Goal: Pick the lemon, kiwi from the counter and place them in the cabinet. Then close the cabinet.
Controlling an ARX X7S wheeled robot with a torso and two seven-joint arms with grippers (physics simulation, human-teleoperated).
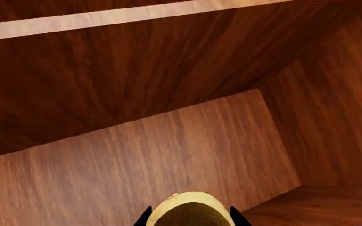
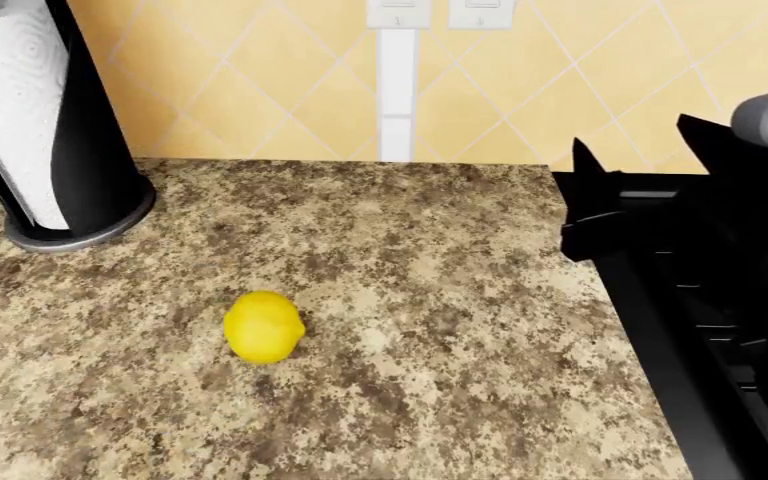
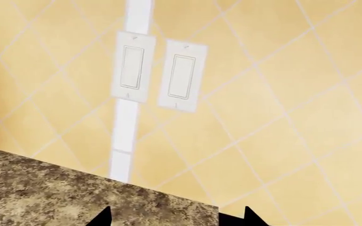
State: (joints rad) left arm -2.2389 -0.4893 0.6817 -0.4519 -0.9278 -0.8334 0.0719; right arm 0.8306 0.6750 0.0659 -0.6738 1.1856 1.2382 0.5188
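The left claw (image 1: pixel 190 221) is inside the cabinet (image 1: pixel 168 155), wooden walls all around it, and it is clenched on the kiwi (image 1: pixel 192 211), whose tan-brown top shows between the two dark finger tips at the frame's edge. The lemon (image 2: pixel 263 326) lies alone on the surface (image 2: pixel 464 330), toward its front left part, well apart from the paper towel holder (image 2: pixel 51 130) at the back left corner and from the black stove (image 2: pixel 704 300) along the right edge. The right claw (image 3: pixel 176 220) hangs above the surface's back edge facing the tiled wall and its light switches (image 3: pixel 158 75); only two dark tips show with a gap between them and nothing in it, so it reads as released. The risks, as I judge them: the cabinet floor under the kiwi is out of sight, so letting go too high could send it rolling out the front. The lemon is round and could skid away under an off-centre pinch, toward the front edge.
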